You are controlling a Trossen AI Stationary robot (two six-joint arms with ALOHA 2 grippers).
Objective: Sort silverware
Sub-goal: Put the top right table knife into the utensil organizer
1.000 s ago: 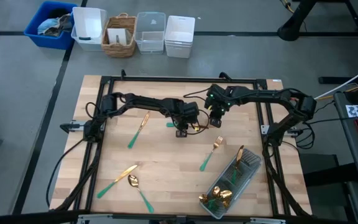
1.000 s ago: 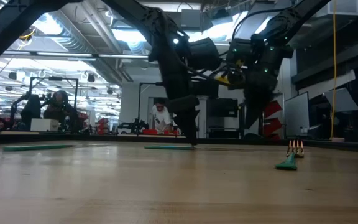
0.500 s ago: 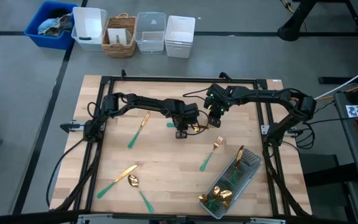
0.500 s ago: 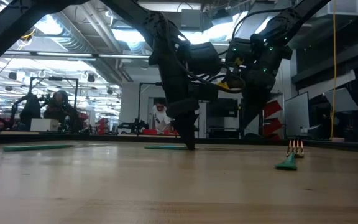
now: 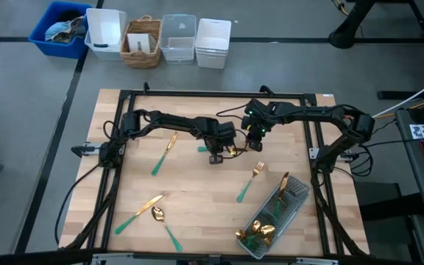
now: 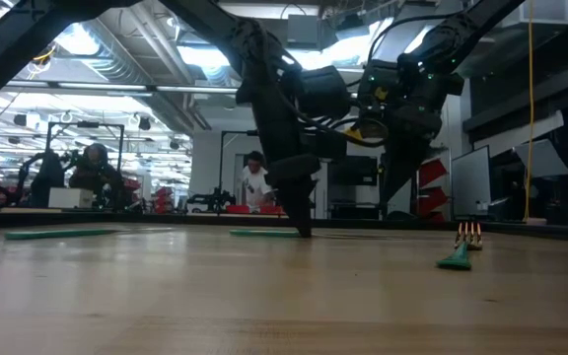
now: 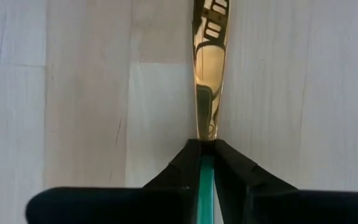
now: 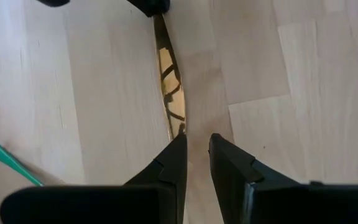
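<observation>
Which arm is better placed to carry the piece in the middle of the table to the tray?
Left, probably: the left gripper already clamps that knife by its teal handle. The right gripper only hovers open at its gold tip.

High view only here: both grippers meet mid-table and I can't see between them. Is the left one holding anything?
Observer: Yes. The left wrist view shows the left gripper shut on the teal handle of a knife.
Operator: And the right one?
Observer: Its wrist view shows the right gripper open by a narrow gap, with the gold blade tip at its fingertips, not yet between them.
Operator: Is the knife lifted?
Observer: Seemingly not. In the low view the left gripper's tips reach the table.
</observation>
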